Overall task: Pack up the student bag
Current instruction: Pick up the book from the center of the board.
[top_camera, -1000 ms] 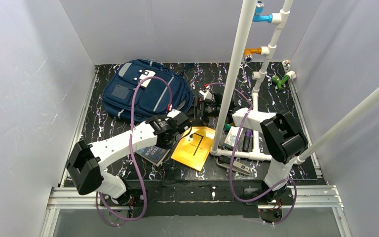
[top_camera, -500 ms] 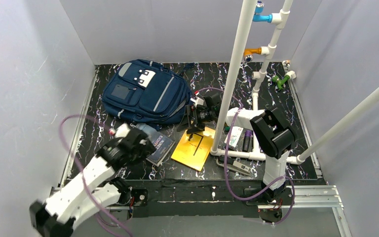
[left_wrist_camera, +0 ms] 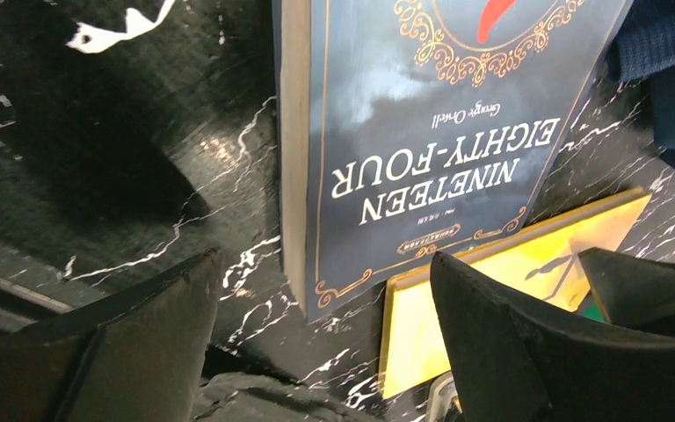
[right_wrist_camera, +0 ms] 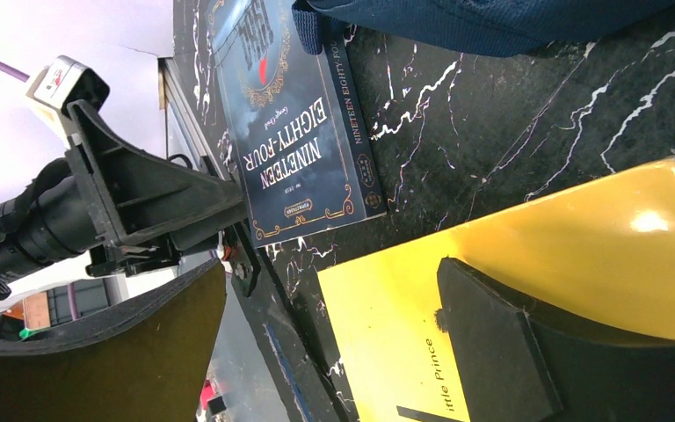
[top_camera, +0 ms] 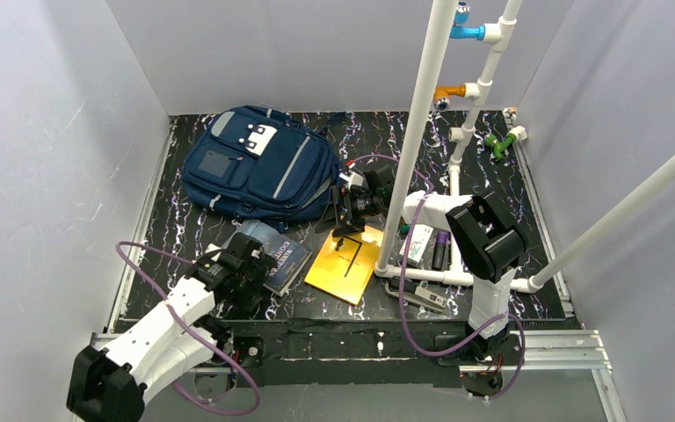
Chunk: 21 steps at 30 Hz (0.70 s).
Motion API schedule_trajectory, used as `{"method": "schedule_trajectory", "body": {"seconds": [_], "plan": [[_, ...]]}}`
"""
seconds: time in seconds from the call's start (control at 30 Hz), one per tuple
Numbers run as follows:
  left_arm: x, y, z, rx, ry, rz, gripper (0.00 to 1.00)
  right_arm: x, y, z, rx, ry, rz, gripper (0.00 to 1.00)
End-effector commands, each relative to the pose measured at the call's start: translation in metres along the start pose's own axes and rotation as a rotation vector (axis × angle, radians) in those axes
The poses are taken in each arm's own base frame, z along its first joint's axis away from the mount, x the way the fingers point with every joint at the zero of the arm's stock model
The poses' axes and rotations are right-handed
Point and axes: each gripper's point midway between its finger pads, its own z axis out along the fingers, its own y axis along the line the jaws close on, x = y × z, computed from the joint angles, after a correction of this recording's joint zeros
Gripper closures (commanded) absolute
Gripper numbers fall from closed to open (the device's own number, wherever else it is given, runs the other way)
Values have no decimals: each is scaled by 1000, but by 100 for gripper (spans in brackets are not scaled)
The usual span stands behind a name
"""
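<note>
Left tool (left_wrist_camera: 325, 343) withdrew — "NINETEEN EIGHTY-FOUR" book (left_wrist_camera: 422, 132) (George Orwell).

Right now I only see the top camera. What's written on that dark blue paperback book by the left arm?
Observer: The left wrist camera shows the dark blue paperback book says Nineteen Eighty-Four, George Orwell.
Operator: And the flat yellow book beside it?
Observer: Right wrist camera: the flat yellow book reads "ittle Prince"; the start is cut off.
Operator: Are the left fingers holding anything?
Observer: No, the left fingers are open and empty, near the blue book's corner.
</note>
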Motion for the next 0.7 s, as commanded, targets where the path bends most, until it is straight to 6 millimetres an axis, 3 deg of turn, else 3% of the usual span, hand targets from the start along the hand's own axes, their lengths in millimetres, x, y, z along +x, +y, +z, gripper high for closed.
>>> {"method": "schedule_trajectory", "body": {"seconds": [0.0, 0.17, 0.23, 0.3, 0.4, 0.47, 0.57, 0.67], "plan": [[-3, -5, 14, -2, -24, -70, 16, -15, 22, -7, -33, -36, -68, 4], [-7, -2, 33, -3, -64, -137, 20, -15, 21, -7, -31, -41, -68, 4], [-8, 0, 37, -7, -75, -143, 28, -14, 20, -6, -34, -34, -63, 5], [-8, 5, 41, -21, -81, -158, 41, -13, 19, -6, -32, -36, -62, 5], [-8, 8, 46, -11, -84, -192, 80, -14, 20, -6, -36, -37, -63, 5], [-11, 4, 45, 24, -94, -202, 97, -13, 18, -5, -35, -34, -59, 5], [-15, -6, 34, 88, -100, -207, 100, -11, 16, -5, -28, -31, -64, 5], [-14, -29, 18, 196, -66, -261, 100, -9, 14, -5, -20, -25, -65, 5]]}}
